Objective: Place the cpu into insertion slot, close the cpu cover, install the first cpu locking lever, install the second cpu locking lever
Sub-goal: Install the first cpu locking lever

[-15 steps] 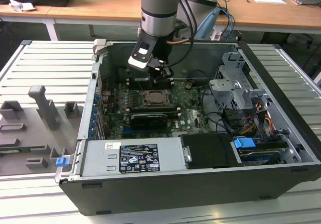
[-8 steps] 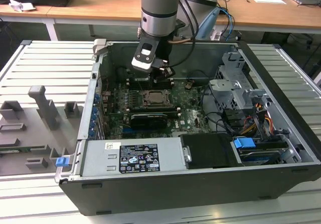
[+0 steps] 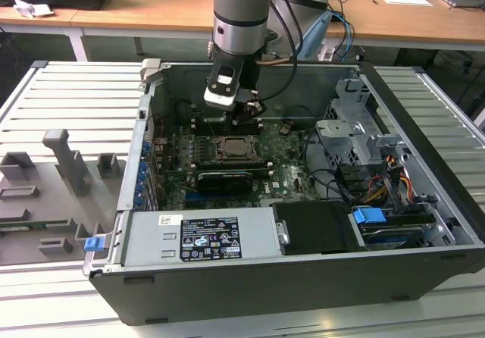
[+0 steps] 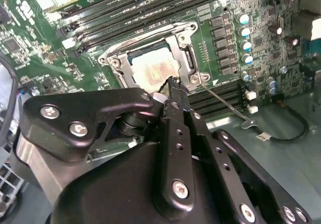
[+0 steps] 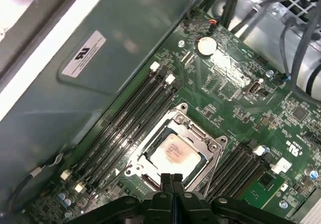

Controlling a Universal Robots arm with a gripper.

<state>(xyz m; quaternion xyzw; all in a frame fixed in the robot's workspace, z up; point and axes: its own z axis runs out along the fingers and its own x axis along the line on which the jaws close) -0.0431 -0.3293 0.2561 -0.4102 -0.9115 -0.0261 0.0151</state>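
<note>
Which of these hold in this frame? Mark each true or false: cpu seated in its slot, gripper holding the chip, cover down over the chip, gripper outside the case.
1. The cpu lies in the insertion slot. True.
2. The gripper holds the cpu. False: in the first wrist view it is shut with nothing in it, just above the slot's edge, and the cpu lies in the slot.
3. The cpu cover lies flat around the cpu, whose top shows through the cover's window. True.
4. The gripper hangs outside the computer case. False: in the exterior view it hangs inside the open case, over the motherboard.
</note>
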